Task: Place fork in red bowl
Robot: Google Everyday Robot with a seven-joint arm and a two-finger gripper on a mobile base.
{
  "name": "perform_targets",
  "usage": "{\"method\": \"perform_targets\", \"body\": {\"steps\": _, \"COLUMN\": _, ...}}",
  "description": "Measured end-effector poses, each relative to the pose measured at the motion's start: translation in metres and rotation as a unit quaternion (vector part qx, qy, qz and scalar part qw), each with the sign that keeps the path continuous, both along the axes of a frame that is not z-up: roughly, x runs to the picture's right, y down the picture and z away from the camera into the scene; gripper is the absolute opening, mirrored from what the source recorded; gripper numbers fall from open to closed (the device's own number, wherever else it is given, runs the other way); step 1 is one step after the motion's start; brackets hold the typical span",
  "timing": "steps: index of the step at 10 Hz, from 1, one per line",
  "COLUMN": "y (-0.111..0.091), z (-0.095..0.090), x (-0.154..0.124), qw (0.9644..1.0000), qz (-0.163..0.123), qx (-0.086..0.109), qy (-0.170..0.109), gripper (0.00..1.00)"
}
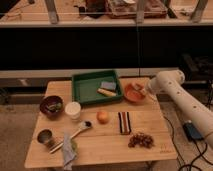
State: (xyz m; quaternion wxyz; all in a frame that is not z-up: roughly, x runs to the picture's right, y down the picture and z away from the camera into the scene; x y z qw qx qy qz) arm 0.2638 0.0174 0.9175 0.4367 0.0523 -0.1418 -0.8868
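The red bowl (133, 93) stands on the wooden table (100, 150), just right of the green tray. My gripper (140, 90) reaches in from the right, at the end of the white arm (172, 87), and hangs over the bowl's right half. A slim pale piece at its tip, lying across the bowl's rim, looks like the fork (137, 88). I cannot tell whether it is held or resting in the bowl.
The green tray (82, 95) holds a blue sponge (108, 85) and a yellowish bar (106, 92). Also on the table are a dark bowl (51, 106), white cup (73, 110), orange (102, 116), long utensil (79, 130), metal can (45, 136), striped bar (123, 122) and a dark cluster (141, 140).
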Motion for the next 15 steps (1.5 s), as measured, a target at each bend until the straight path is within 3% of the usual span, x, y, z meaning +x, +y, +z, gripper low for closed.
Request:
{"method": "perform_targets", "body": {"steps": 3, "y": 0.015, "z": 0.005, "x": 0.003, "qw": 0.9996, "qz": 0.026, "qx": -0.004, "qy": -0.012, "gripper": 0.42}}
{"method": "perform_targets", "body": {"steps": 7, "y": 0.008, "z": -0.003, "x": -0.01, "qw": 0.9995, "qz": 0.005, "qx": -0.002, "qy": -0.031, "gripper": 0.79}}
{"method": "perform_targets", "body": {"steps": 15, "y": 0.005, "z": -0.008, "x": -0.028, "qw": 0.9982, "qz": -0.031, "qx": -0.016, "qy": -0.049, "gripper": 0.8}}
